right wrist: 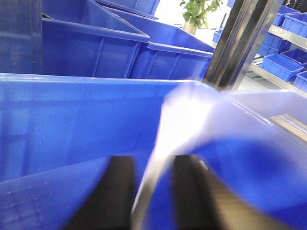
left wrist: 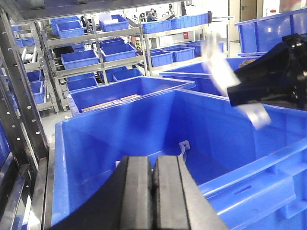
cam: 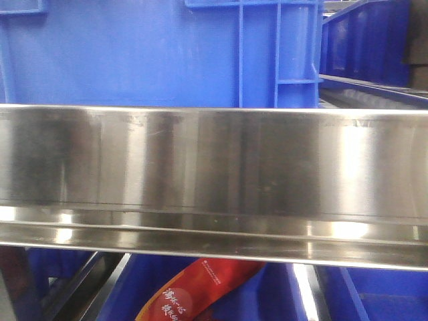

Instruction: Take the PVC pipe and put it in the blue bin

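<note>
In the front view you get no sight of the pipe or either hand. A brushed stainless-steel rail (cam: pixel 214 160) runs level across the frame, streaked with reflections. A ribbed blue plastic crate (cam: pixel 134 53) stands behind and above it, and a glossy red packet (cam: pixel 200 287) lies below it.

In the left wrist view, your left hand (left wrist: pixel 153 167) is empty, its two flat black pads pressed together with only a seam between them. It sits above the near rim of the blue bin (left wrist: pixel 96 143), a smooth-walled, open plastic tub. The PVC pipe (left wrist: pixel 218 72) is well apart from this hand, up at the right, over the bin's far right side. It is white and motion-smeared. Its long axis slants from upper left down to lower right, and it passes behind the tip of the black right hand (left wrist: pixel 240 93). A small white piece (left wrist: pixel 184 146) rests against the bin's far inner wall. Metal racks (left wrist: pixel 96 43) of more blue bins fill the background.

In the right wrist view, the pipe (right wrist: pixel 187 120) shows as a pale, half-transparent streak rising between the right hand's (right wrist: pixel 153 165) two dark fingers (right wrist: pixel 120 191), then curving up to the right above the bin's interior (right wrist: pixel 72 110). The fingers stand narrowly apart on either side of it. You cannot tell whether they grip it, because the blur hides any contact.
</note>
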Robot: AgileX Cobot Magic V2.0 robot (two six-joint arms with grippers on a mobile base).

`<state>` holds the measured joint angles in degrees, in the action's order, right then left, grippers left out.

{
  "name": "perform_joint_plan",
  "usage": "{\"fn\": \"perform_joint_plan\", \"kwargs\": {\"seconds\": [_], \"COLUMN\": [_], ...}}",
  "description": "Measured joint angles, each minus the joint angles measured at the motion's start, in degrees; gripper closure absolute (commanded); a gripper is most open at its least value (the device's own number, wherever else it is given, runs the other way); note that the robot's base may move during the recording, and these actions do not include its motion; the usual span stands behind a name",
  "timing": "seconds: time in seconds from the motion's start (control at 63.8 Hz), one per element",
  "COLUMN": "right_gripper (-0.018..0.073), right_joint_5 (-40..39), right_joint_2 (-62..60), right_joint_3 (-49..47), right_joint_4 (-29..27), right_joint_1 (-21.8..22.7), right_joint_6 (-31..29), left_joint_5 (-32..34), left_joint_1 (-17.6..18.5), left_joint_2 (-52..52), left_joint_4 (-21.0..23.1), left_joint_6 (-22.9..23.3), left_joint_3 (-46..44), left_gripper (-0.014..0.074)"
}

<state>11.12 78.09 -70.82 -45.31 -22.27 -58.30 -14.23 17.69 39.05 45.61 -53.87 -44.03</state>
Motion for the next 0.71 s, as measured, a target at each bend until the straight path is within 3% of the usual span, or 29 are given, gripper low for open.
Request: {"fn": "perform_joint_plan", "kwargs": {"seconds": [0.094,0.172,0.376,0.706], "right_gripper": [0.0310,0.0372,0.0729,0.0727], "right_joint_5": [-0.4,-0.8,-1.1,-1.2], "right_joint_2": [0.0,0.0,-1.9,-10.8], "right_joint_3": [0.0,0.0,0.0,0.0], "right_joint_4": [0.0,0.0,0.0,0.0], "right_joint_1": [0.0,0.0,0.0,0.0], "right_joint_6": [-0.1,-0.1,-0.2,0.1], "left_joint_5": [0.3,1.2,4.3,10.8], "left_joint_1": [0.0,0.0,0.0,0.0], "left_joint_2": [0.0,-0.1,-0.1,-0.1], "left_joint_4": [0.0,0.0,0.0,0.0], "left_joint_6": [0.0,0.0,0.0,0.0], "left_joint_3": [0.0,0.0,0.0,0.0], "left_gripper": [0.0707,0.0707,0.0707,0.0707]}}
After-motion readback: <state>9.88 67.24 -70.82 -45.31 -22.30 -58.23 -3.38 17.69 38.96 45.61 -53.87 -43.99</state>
